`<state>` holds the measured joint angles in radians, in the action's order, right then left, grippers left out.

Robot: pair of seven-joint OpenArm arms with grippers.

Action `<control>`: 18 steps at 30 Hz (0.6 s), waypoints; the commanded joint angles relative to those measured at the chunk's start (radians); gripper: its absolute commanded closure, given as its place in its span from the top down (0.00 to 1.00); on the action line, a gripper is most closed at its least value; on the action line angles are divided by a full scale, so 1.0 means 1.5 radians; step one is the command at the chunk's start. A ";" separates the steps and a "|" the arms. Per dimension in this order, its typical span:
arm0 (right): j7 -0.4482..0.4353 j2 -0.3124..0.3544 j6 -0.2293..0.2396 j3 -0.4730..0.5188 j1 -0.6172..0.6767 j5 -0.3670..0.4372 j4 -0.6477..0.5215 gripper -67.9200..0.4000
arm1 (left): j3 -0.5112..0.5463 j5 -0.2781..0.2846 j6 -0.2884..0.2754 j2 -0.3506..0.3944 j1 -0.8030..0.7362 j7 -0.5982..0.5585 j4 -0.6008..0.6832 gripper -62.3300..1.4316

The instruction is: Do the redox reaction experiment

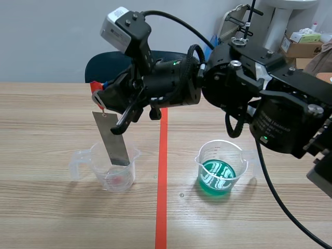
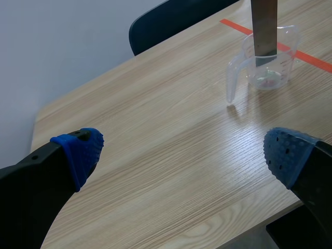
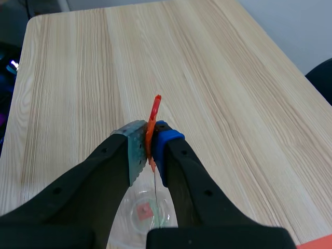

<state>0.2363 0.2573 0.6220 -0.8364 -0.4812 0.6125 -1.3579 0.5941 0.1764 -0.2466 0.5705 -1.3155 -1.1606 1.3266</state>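
Observation:
My right arm comes in from the right and reaches past the middle. Its gripper (image 1: 104,101) is shut on the red tab (image 3: 154,111) at the top of a grey metal strip (image 1: 111,137). The strip hangs tilted, its lower end inside a clear measuring beaker (image 1: 114,168) left of the tape line. A small pinkish patch lies at this beaker's bottom (image 3: 144,209). A second beaker (image 1: 220,168), holding green liquid, stands right of the line. My left gripper (image 2: 181,155) is open above the table's far left end, well away from the clear beaker (image 2: 267,62) and strip (image 2: 264,26).
A dark chair (image 1: 109,65) stands behind the table. Cardboard boxes (image 1: 298,44) and a stand are at the back right. An orange-red tape line (image 1: 162,197) runs down the table's middle. The table's corner lies well beyond my left gripper.

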 commanded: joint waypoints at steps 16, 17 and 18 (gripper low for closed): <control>-0.035 -0.006 0.000 0.003 0.014 -0.062 -0.005 0.02 | 0.006 0.009 -0.002 -0.003 -0.001 -0.012 0.007 1.00; -0.035 -0.006 0.000 0.003 0.014 -0.062 -0.005 0.02 | 0.006 0.009 -0.002 -0.003 -0.001 -0.012 0.007 1.00; -0.035 -0.006 0.000 0.003 0.014 -0.062 -0.005 0.02 | 0.006 0.009 -0.002 -0.003 -0.001 -0.012 0.007 1.00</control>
<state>0.2058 0.2573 0.6220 -0.8398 -0.4343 0.5114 -1.3579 0.5941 0.1764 -0.2466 0.5705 -1.3155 -1.1606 1.3266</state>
